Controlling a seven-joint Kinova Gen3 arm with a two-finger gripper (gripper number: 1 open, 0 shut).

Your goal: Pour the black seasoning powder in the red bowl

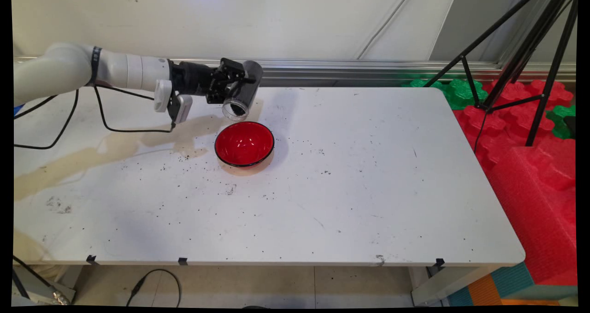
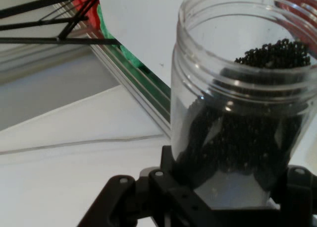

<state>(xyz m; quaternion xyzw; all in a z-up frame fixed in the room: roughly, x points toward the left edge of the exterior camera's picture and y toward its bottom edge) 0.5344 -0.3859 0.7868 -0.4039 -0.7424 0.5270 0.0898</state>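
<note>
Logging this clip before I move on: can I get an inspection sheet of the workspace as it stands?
Surface: white table, stained tan at left, strewn with dark specks.
Things: clear jar of black grains, tilted, mouth toward the red bowl; bowl looks empty.
Clutter: nothing seen besides the specks.
Gripper: gripper clamped on the jar.
Cables: black cables hanging from the arm.
Surroundings: black tripod, red and green foam mats.

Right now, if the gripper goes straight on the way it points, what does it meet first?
The gripper points right across the table, shut on the jar. Nothing stands in that line; the bowl sits nearer and below. The way looks free, though depth is unclear.
</note>
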